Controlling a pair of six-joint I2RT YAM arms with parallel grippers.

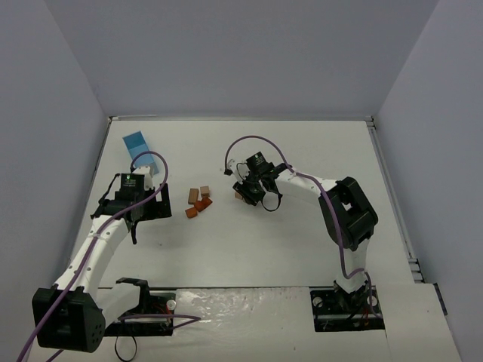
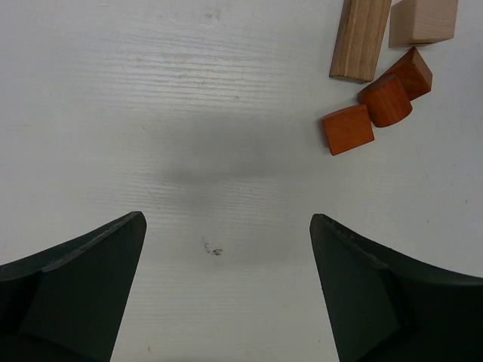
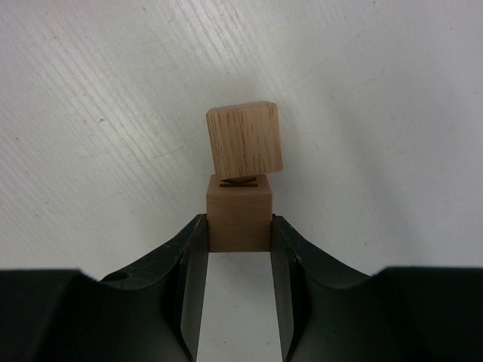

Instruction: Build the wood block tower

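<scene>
The loose wooden blocks [image 1: 198, 202] lie in a small group near the table's middle. In the left wrist view they show as a long tan block [image 2: 361, 38], a tan cube [image 2: 424, 21] and three reddish-brown blocks [image 2: 348, 129]. My left gripper [image 2: 226, 219] hangs open over bare table, to the left of the group [image 1: 151, 207]. My right gripper [image 3: 239, 230] is shut on a tan cube [image 3: 239, 215], right of the group [image 1: 243, 193]. A second tan block [image 3: 244, 139] sits slightly tilted against the held cube's far end.
A light-blue box [image 1: 138, 143] stands at the back left, behind the left arm. Grey walls close in the white table [image 1: 302, 249] on three sides. Both arm bases sit at the near edge.
</scene>
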